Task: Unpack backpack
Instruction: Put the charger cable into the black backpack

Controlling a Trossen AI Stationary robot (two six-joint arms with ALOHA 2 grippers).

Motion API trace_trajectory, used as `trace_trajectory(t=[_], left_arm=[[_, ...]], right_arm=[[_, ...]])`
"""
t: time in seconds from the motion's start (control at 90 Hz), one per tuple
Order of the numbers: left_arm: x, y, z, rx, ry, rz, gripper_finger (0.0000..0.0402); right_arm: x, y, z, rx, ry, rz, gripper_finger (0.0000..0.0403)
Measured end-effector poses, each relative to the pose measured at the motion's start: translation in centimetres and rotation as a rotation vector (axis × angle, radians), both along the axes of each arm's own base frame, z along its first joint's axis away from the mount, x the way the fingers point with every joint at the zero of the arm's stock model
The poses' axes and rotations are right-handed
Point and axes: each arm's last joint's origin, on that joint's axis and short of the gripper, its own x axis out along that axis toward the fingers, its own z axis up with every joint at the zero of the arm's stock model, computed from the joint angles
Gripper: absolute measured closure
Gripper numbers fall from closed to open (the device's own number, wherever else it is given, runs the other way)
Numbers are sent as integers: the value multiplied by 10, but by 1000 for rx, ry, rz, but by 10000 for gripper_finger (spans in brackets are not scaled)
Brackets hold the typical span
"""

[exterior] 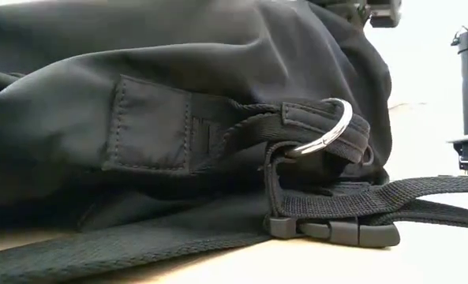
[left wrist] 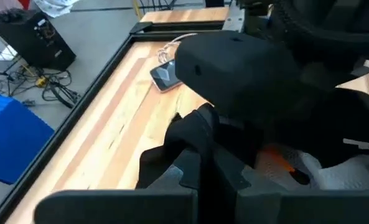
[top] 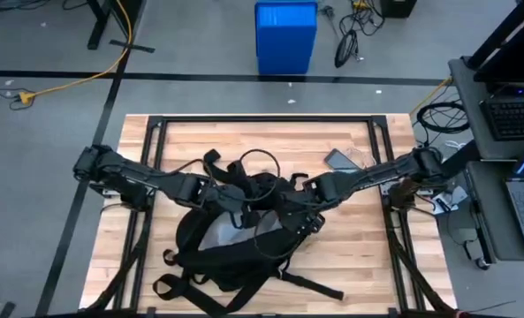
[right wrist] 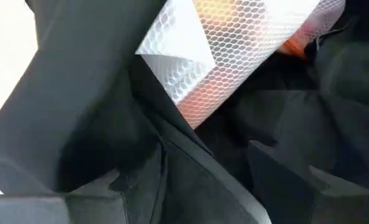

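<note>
The black backpack (top: 231, 252) lies on its side in the middle of the wooden table, its open top toward the far edge and its straps (top: 310, 284) trailing toward the near edge. In the low view the backpack (exterior: 178, 79) fills the picture. Inside the opening lies a thing wrapped in white mesh with orange showing (right wrist: 234, 50), also visible past the left fingers (left wrist: 277, 158). My left gripper (top: 219, 196) is at the opening's left side, shut on black fabric. My right gripper (top: 295, 210) is at its right side, open, with a fold of fabric (right wrist: 172, 149) between its fingers. My left gripper pinches a bunched fold of the backpack's black fabric at the opening's rim (left wrist: 200, 143) between its two fingers, coming from the table's left and slanting down. The fabric stands up a little between the fingers; the rest of the backpack lies on the table. My right gripper: whether its fingers touch the fabric fold between them, I cannot tell.
A dark phone-like slab (top: 339, 159) with a thin white cable lies on the table at the far right, also seen in the left wrist view (left wrist: 165, 76). A cord loops above the backpack's top (top: 257, 163). A buckle (exterior: 336, 230) and metal ring (exterior: 328, 130) face the near edge.
</note>
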Motion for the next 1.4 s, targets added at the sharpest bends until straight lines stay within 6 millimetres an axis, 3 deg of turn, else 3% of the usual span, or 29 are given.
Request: trace_trajectory(t=[0.244, 0.344, 0.444, 0.6, 0.756, 0.978, 1.167, 1.4], left_arm=[[1, 3, -3, 3, 21, 3, 401], [1, 1, -3, 5, 22, -3, 401], [1, 1, -3, 1, 18, -2, 401], [1, 1, -3, -1, 14, -1, 401], [1, 0, -2, -9, 4, -1, 401], [1, 0, -2, -15, 8, -12, 401], [1, 0, -2, -16, 7, -12, 401], [-3, -2, -4, -3, 51, -15, 401]], right_arm=[[12, -13, -33, 20, 165, -14, 181], [16, -14, -42, 26, 194, -28, 202], [16, -15, -42, 30, 197, -34, 256], [14, -16, -39, 30, 189, -48, 378], [4, -18, -16, -9, 103, -107, 396], [-15, -14, 43, 48, -105, -132, 401], [-25, -12, 76, 93, -269, -121, 402], [-25, -24, 86, 31, -411, -354, 403]])
